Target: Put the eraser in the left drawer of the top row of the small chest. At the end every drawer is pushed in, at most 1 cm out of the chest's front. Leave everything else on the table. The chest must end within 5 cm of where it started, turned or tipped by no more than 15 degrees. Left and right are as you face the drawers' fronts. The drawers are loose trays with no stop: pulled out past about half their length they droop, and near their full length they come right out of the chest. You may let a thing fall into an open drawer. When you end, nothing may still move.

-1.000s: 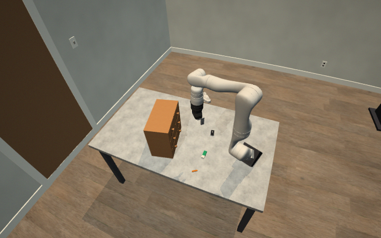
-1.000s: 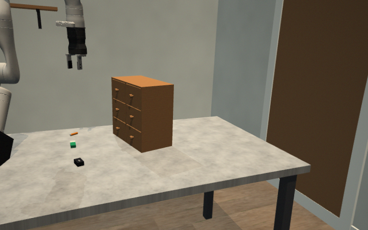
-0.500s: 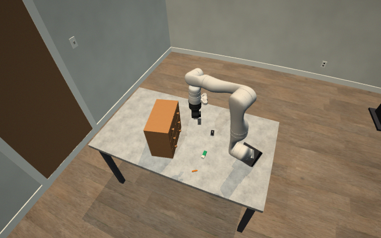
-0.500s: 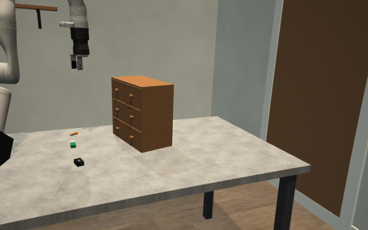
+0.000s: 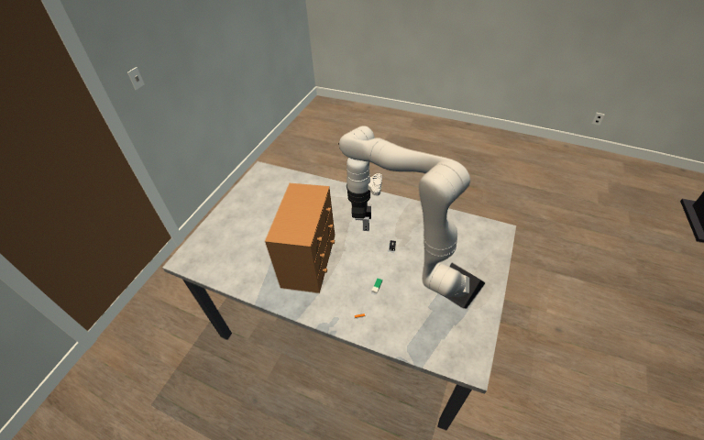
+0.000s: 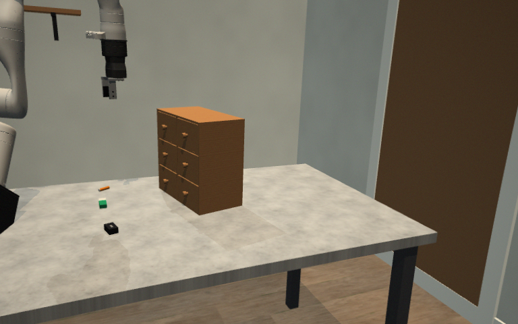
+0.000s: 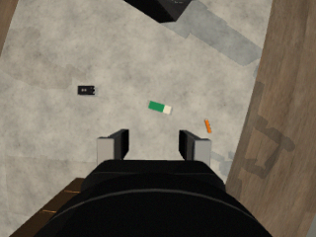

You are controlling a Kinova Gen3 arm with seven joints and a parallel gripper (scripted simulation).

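Green with a white end, the eraser [image 5: 377, 284] [image 6: 102, 203] [image 7: 160, 108] is lying flat on the pale, mottled table [image 5: 233, 233] [image 6: 324, 202] [image 7: 44, 118], out in front of the drawers and well apart from the chest [image 5: 298, 213] [image 6: 220, 164] [image 7: 54, 203]. And here I am, hanging high above the tabletop with my gripper [image 5: 366, 225] [image 6: 109, 94] [image 7: 153, 140] pointing downward, my jaws standing wide apart and clamping nothing at all! My wrist view is catching the eraser beyond the gap between my fingertips, far below them, its white end facing the side where a little orange stick [image 5: 359, 315] [image 6: 104, 188] [image 7: 207, 126] is resting. On the eraser's other side, a small black block [image 5: 392, 246] [image 6: 110, 228] [image 7: 86, 90] is sitting, so the eraser is lying between the two, touching neither. Over at the chest, it's standing upright, showing six drawer fronts in two columns and three rows, each wearing a round knob. The left drawer of the top row [image 5: 317, 246] [image 6: 170, 132] is looking closed, and its neighbours are looking pushed in as well. My white arm [image 5: 438, 207] [image 6: 112, 22] is reaching up and over, holding me off to the drawers' side of the chest, touching neither wood nor tabletop.
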